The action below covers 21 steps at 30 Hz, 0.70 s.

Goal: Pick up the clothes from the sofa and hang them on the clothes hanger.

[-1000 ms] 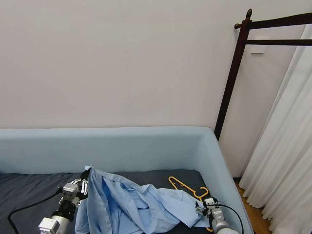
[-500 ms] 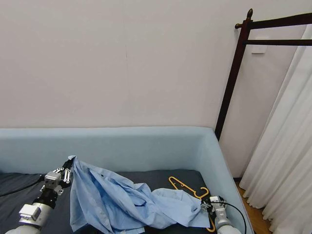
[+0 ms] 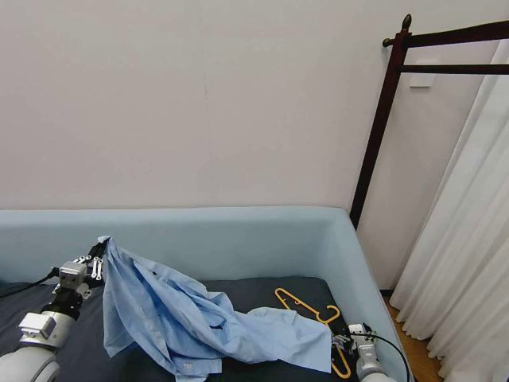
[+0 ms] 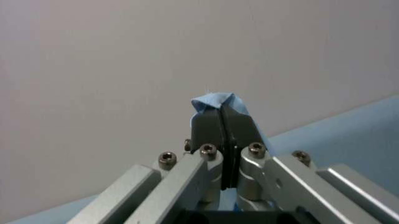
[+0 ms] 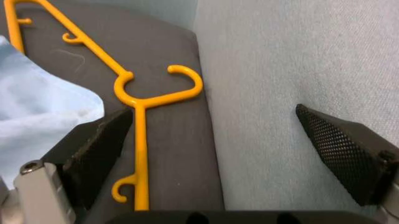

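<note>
A pale blue shirt [image 3: 183, 318] lies draped across the dark seat of a light blue sofa [image 3: 238, 235], in the lower centre of the head view. At lower left, the left gripper [image 3: 94, 261] holds one corner of it raised against the sofa back, jaws pressed together on a fold of cloth. The rest of the shirt trails down and rightward onto the seat.

At lower right, the right gripper [image 3: 347, 341] sits low beside the sofa's arm. Its jaws are wide apart and hold nothing. They hover over the hook end of an orange hanger [image 3: 306, 306] that lies flat on the cushion, just beside the shirt's edge. A dark wooden clothes rack [image 3: 382, 119] stands at upper right, beyond the sofa.

The step in hand looks like the pick-up: the shirt is gripped but mostly resting on the seat. The next move probably calls for raising it clear, and for the open jaws to close on the hanger.
</note>
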### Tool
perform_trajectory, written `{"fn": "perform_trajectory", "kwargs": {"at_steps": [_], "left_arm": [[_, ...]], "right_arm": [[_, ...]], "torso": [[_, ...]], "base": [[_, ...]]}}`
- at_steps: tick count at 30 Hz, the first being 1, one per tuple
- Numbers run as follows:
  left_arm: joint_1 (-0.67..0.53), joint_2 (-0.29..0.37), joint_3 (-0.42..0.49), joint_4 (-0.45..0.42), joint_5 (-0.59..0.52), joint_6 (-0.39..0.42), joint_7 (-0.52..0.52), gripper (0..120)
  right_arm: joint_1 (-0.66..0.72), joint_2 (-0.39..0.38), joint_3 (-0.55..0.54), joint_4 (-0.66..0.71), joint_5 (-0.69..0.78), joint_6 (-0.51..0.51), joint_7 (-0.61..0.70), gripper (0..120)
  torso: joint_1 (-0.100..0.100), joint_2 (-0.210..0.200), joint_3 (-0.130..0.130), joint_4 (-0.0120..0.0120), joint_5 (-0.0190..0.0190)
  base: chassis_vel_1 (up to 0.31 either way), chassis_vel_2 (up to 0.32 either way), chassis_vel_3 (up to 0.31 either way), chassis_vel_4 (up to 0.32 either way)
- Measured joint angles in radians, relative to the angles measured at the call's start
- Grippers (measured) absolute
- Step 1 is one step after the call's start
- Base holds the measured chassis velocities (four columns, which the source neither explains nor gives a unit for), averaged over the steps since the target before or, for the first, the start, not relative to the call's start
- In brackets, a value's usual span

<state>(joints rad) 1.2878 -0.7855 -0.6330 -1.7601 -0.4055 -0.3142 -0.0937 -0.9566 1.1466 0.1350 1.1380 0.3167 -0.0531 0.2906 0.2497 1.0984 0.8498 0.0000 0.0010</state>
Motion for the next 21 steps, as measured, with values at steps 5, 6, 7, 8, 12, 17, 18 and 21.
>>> {"fn": "perform_trajectory", "kwargs": {"at_steps": [5, 6, 7, 8, 12, 17, 18, 21], "left_arm": [[-0.008, -0.008, 0.011, 0.008, 0.004, 0.0, 0.0, 0], [-0.008, -0.008, 0.011, 0.008, 0.004, 0.0, 0.0, 0], [-0.009, -0.01, 0.015, 0.009, 0.005, 0.0, 0.0, 0], [-0.011, -0.014, 0.02, 0.01, 0.007, 0.001, 0.001, 0], [-0.012, -0.029, 0.041, 0.01, 0.019, 0.002, 0.003, 0], [-0.016, -0.039, 0.056, 0.005, 0.024, 0.007, 0.004, 0], [-0.017, -0.039, 0.057, 0.004, 0.024, 0.008, 0.004, 0], [-0.017, -0.039, 0.057, 0.003, 0.025, 0.008, 0.004, 0]], "right_arm": [[-0.006, -0.003, -0.003, 0.011, -0.016, -0.067, -0.006, 100], [-0.006, -0.003, -0.003, 0.011, -0.016, -0.067, -0.006, 100], [-0.007, -0.006, -0.004, 0.013, -0.021, -0.082, -0.014, 100], [-0.008, -0.009, -0.004, 0.012, -0.033, -0.096, -0.031, 100], [0.003, -0.015, -0.006, -0.029, -0.067, -0.107, -0.107, 100], [0.035, -0.015, -0.012, -0.07, -0.044, -0.126, -0.164, 100], [0.036, -0.016, -0.012, -0.062, -0.021, -0.15, -0.165, 100], [0.027, -0.027, -0.013, -0.032, 0.018, -0.201, -0.173, 100]], "torso": [[0.0, 0.0, 0.0, 0.0, 0.0], [0.0, 0.0, 0.0, 0.0, 0.0], [0.0, 0.0, 0.0, -0.0001, 0.0], [0.0, 0.0, 0.0, -0.0003, 0.0], [0.0, 0.0, 0.0, -0.0004, 0.0001], [0.0, 0.0, 0.0, -0.0002, 0.0], [0.0, 0.0, 0.0, -0.0002, 0.0], [0.0, 0.0, 0.0, -0.0001, 0.0]], "base": [[0.0, 0.0, 0.0, 0.0], [0.0, 0.0, 0.0, 0.0], [0.0, 0.0, 0.0, 0.0], [0.0, 0.0, 0.0, 0.0], [0.0, 0.0, 0.0, 0.0], [0.0, 0.0, 0.0, 0.0], [0.0, 0.0, 0.0, 0.0], [0.0, 0.0, 0.0, 0.0]]}}
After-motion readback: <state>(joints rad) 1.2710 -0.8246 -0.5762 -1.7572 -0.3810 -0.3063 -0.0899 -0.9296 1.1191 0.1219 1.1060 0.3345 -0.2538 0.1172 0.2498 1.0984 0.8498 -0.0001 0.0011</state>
